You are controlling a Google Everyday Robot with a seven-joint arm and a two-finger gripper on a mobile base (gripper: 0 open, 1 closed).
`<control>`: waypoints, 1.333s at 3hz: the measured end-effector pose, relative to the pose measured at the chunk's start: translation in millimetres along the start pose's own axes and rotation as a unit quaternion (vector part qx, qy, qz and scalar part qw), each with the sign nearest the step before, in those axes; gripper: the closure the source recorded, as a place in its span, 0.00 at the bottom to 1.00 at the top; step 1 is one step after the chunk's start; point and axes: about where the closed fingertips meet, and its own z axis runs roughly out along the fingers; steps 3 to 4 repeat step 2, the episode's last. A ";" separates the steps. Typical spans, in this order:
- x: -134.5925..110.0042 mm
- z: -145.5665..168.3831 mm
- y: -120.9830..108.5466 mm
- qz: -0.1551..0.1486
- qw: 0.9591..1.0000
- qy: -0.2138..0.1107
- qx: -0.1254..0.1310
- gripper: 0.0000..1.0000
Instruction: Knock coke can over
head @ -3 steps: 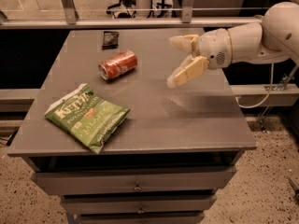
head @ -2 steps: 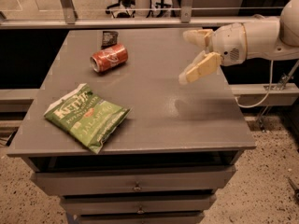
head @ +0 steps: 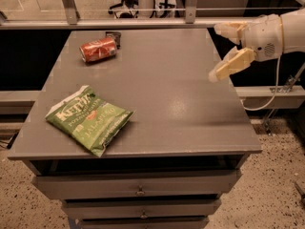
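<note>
Camera view: coke can [head: 98, 49] lies by packet [head: 113, 34]; end effector [head: 215, 52] hovers right.

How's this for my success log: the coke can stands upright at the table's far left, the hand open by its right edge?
Not upright: the camera view shows the coke can lying on its side at the far left. The hand is open by the right edge.

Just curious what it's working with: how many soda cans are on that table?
1. The coke can lies on its side at the table's far-left corner, next to a small dark packet. None seems hidden. The gripper, open, hovers by the table's right edge.
</note>
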 end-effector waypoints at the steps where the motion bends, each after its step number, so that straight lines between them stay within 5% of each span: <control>1: 6.4 -18.4 -5.8 -0.006 1.000 0.013 0.011 0.00; 4: 10.6 -34.9 -7.7 -0.007 0.999 0.031 0.020 0.00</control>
